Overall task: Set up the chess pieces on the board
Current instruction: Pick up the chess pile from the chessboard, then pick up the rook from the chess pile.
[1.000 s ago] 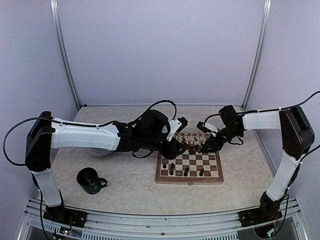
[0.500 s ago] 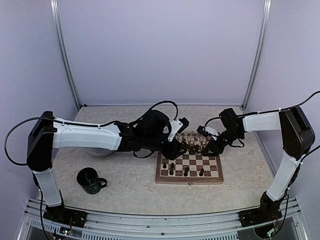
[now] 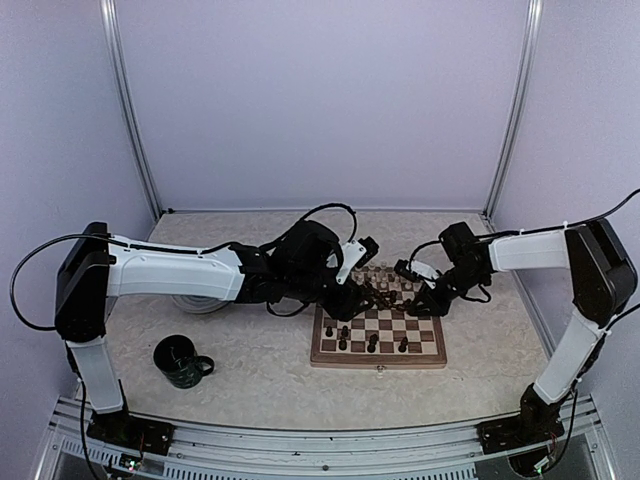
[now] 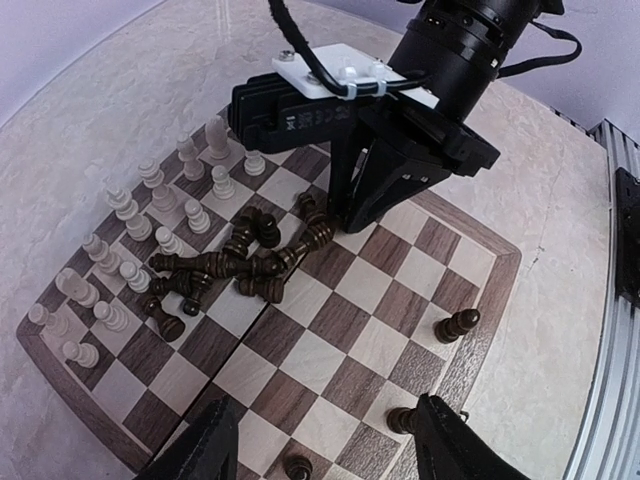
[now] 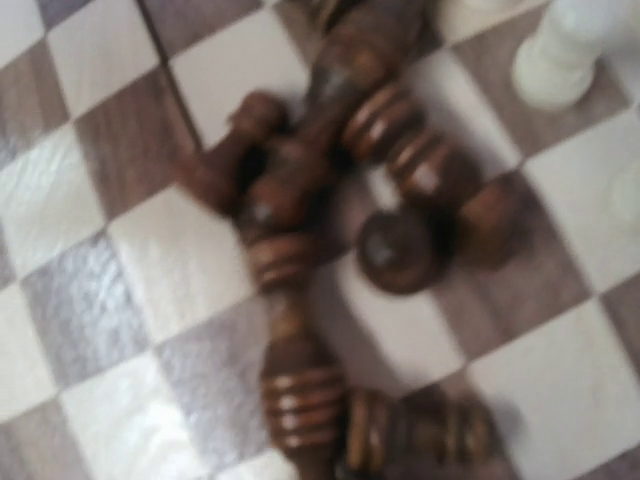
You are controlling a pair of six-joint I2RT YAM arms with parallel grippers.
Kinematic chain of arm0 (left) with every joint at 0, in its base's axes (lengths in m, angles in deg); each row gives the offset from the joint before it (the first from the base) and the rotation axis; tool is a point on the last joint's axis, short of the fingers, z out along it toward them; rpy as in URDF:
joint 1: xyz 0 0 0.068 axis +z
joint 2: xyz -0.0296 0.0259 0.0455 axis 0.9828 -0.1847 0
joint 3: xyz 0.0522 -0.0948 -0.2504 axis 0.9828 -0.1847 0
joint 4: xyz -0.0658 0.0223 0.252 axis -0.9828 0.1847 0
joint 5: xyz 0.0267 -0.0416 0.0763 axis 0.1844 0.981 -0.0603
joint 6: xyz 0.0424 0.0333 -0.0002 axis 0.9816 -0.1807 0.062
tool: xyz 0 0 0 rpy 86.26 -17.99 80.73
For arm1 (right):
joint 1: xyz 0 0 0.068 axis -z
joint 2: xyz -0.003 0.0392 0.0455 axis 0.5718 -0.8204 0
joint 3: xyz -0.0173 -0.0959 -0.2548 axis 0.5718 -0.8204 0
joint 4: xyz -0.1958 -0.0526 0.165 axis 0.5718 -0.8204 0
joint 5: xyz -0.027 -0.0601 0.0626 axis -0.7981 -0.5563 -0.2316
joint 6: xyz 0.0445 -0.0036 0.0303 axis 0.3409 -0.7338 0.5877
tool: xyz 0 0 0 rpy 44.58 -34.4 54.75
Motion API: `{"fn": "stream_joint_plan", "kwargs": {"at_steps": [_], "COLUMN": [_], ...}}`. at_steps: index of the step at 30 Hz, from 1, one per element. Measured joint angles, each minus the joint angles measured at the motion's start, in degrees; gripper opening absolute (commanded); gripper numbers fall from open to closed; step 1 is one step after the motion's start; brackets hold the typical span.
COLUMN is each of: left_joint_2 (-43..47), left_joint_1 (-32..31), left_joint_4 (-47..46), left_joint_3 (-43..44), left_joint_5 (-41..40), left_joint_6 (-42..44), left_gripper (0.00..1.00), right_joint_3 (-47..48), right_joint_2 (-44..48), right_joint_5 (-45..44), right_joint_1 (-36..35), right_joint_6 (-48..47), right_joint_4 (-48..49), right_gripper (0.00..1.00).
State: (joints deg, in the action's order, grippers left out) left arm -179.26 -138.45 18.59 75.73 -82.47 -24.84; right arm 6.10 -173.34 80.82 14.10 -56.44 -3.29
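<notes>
Pale marbled tabletop [image 3: 250,385], lilac walls on three sides. Nearest the rail, off to the left, a dark green mug [image 3: 183,361], upright, handle to the right, well apart from everything else. Right of centre, the board [image 3: 340,361], square to the table edge, clasp facing front. On its near ranks, a few dark chess pieces [image 3: 373,343], upright and spaced out, one to a square.

Further in, over to the left wrist view: a heap of dark pieces [image 4: 250,268] toppled mid-board, lying across one another. Left gripper [image 4: 325,415] hovering over the board's near half, fingers [image 4: 215,445] spread wide, nothing between them, touching nothing. Right gripper [image 4: 352,215] reaching in from the opposite side, nose down, tips right at the edge of the heap. Clamped on a piece or merely beside one? Impossible to say. No help from the right wrist view, too blurred, only tumbled brown pieces across the checks.

Beyond the heap, cream pieces [image 4: 150,215] standing in two rows along the far edge of the board. Back on the tabletop, left of the board, a grey plate [image 3: 195,303], mostly hidden under the left forearm.
</notes>
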Motion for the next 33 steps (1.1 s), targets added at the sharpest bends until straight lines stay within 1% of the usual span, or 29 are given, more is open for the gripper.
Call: {"fn": "stream_joint_plan", "kwargs": {"at_steps": [2,6,10,14,21,26,30,33], "left_joint_2": [-0.02,-0.07,-0.2,-0.5,-1.05,-4.11,-6.64,-8.24], "left_joint_1": [0.28,1.22,2.43,3.85,4.98,5.22,5.81,6.25], "left_joint_4": [-0.02,-0.33,-2.8,-8.22,-20.57,-26.64,-30.32,-32.22], "left_joint_3": [0.0,0.0,0.0,-0.33,-4.68,-5.16,-5.53,-5.53], "left_joint_5": [0.76,3.04,5.35,9.03,13.42,15.02,16.52,17.79], "left_joint_6": [-0.5,-2.51,-6.67,-13.51,-27.85,-35.71,-40.11,-42.12], "left_gripper": [0.6,0.59,0.58,0.57,0.56,0.49,0.41,0.39], "right_joint_3": [-1.05,-2.23,-2.47,-2.47,-2.54,-2.54,-2.71,-2.97], "right_joint_2": [1.01,2.47,4.66,7.02,11.45,12.85,12.92,12.92], "right_joint_5": [0.0,0.81,3.48,7.04,12.96,15.82,17.64,18.29], "right_joint_1": [-0.17,-0.33,-0.39,-0.44,-0.44,-0.44,-0.44,-0.44], "right_joint_6": [-0.31,-0.46,-0.28,-0.09,-0.07,-0.09,-0.13,-0.15], "right_joint_4": [-0.13,-0.85,-0.96,-0.85,-0.5,-0.5,-0.52,-0.59], "right_gripper": [0.06,0.01,0.0,0.0,0.0,0.0,0.0,0.0]}}
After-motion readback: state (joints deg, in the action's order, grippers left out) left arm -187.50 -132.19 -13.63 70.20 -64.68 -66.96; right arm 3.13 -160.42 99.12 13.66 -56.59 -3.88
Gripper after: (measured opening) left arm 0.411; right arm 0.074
